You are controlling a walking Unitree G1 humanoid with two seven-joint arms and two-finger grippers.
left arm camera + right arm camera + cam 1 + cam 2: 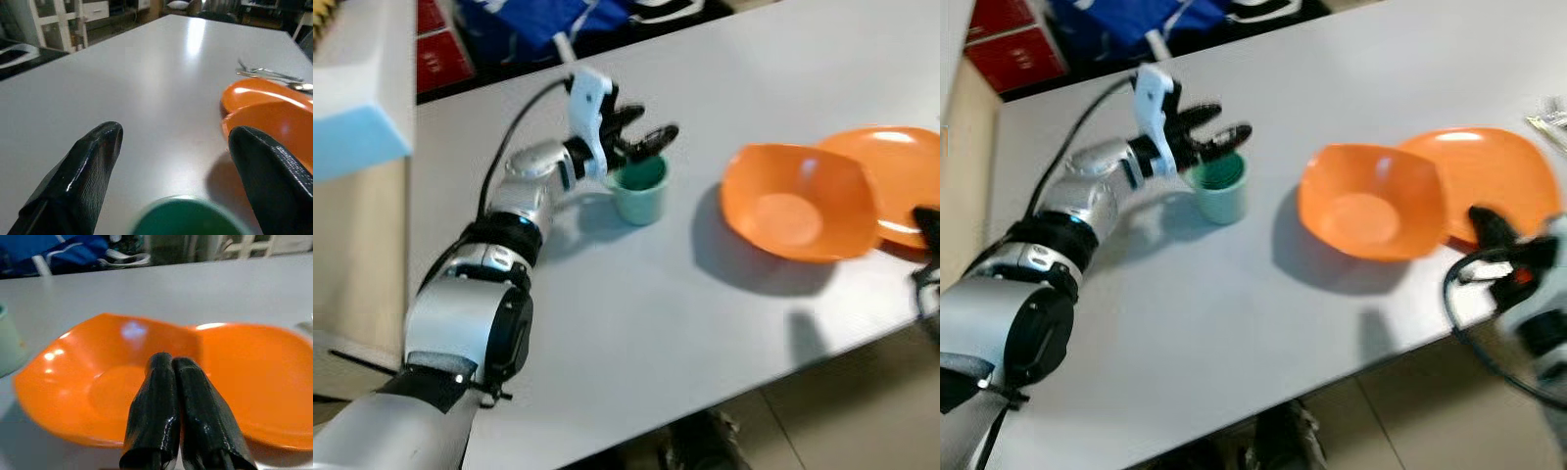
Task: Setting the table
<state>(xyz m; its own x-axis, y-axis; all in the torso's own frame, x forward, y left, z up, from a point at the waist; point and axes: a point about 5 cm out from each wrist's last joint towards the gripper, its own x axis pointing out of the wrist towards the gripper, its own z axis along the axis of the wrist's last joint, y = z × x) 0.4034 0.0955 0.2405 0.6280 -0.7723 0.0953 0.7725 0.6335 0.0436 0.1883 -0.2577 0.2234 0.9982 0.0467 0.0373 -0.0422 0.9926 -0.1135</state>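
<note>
The cup [641,190] is a small, pale green tumbler with a darker green inside, standing upright on the grey worktop [636,323], left of centre and toward the far side. The left pincer [641,137] hangs just above its rim with its two black fingers [83,181] spread apart, one to either side of the cup's mouth; the fingers are released and grasp nothing, and whether a fingertip touches the rim cannot be told. In the left wrist view the cup's green rim shows blurred between the spread fingers.

To the right of the cup, apart from it, lies an orange bowl [798,201] with a squarish, wavy rim, open side up and casting a shadow on the worktop toward the cup. Just beside the bowl, further right, is a flat orange plate [901,176]; the bowl's right edge overlaps or touches the plate's left edge.

The right pincer [1494,235] sits at the near right edge of the worktop, over the near rim of the plate, its fingers [161,411] clenched together side by side with nothing between them. In the right wrist view they point at the seam where bowl and plate meet.

Past the plate on the far right lies some silver cutlery [274,76], a fork among it. Beyond the far edge of the worktop are a blue bag [538,24] and red boxes [440,49]
</note>
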